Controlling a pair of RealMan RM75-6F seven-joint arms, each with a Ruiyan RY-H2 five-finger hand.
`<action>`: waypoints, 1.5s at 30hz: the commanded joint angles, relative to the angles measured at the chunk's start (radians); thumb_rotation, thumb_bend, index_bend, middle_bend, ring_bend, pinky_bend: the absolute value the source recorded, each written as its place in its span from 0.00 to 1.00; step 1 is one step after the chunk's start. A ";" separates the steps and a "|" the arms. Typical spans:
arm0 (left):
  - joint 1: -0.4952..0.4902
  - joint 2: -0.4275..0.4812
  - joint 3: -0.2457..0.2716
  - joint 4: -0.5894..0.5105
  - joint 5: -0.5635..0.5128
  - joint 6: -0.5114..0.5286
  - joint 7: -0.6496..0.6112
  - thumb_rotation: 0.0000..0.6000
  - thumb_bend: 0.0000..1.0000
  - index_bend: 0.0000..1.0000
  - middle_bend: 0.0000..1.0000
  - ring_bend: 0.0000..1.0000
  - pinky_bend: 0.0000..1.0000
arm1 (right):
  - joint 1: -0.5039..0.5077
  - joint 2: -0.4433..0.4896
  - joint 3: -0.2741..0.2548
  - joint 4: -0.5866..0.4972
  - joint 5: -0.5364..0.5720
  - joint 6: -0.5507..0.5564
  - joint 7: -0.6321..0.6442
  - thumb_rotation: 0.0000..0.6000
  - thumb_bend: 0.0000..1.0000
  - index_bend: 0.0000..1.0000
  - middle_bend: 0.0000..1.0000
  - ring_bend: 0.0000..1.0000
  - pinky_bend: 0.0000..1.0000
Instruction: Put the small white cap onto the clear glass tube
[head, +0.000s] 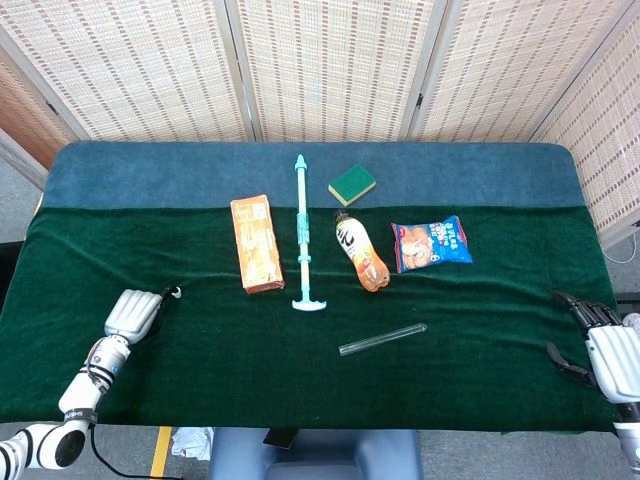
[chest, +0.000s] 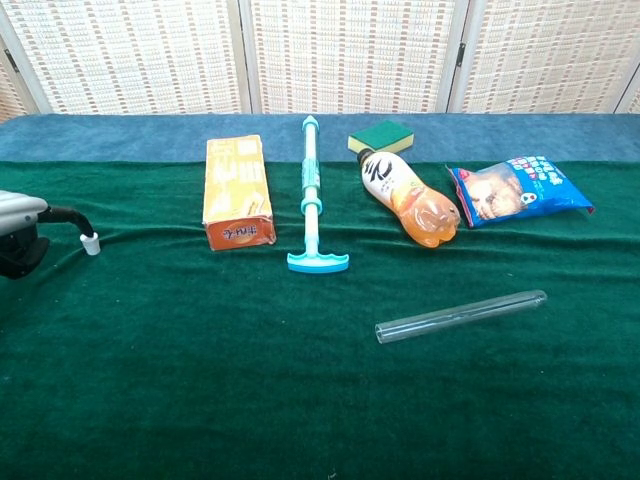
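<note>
**Cap at the far left, tube lying mid-desk**

The glass tube (chest: 461, 316) lies with its long axis from 8 to 2 o'clock, open mouth at 8. The left hand (head: 134, 313) has the white cap (chest: 91, 244) at one fingertip, around 9 o'clock. Only the head view shows the right hand (head: 605, 345), fingers spread, holding nothing.

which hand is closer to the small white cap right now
Left. The left hand sits at the table's left edge with a fingertip right at the small white cap. The right hand is at the far right edge, across the table.
</note>
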 joint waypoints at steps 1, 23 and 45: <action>0.001 0.013 -0.004 -0.015 0.003 0.012 -0.011 1.00 0.86 0.22 0.97 0.87 0.80 | 0.000 -0.001 0.000 0.001 -0.001 0.000 0.002 1.00 0.41 0.14 0.27 0.26 0.22; -0.040 -0.094 -0.040 0.141 -0.012 0.020 -0.060 1.00 0.43 0.36 0.97 0.87 0.80 | 0.004 -0.006 0.003 0.016 0.011 -0.015 0.011 1.00 0.41 0.14 0.27 0.26 0.22; -0.069 -0.160 -0.053 0.238 -0.010 0.005 -0.092 1.00 0.43 0.42 0.98 0.87 0.80 | 0.008 -0.004 0.004 0.009 0.025 -0.034 0.004 1.00 0.41 0.14 0.28 0.26 0.22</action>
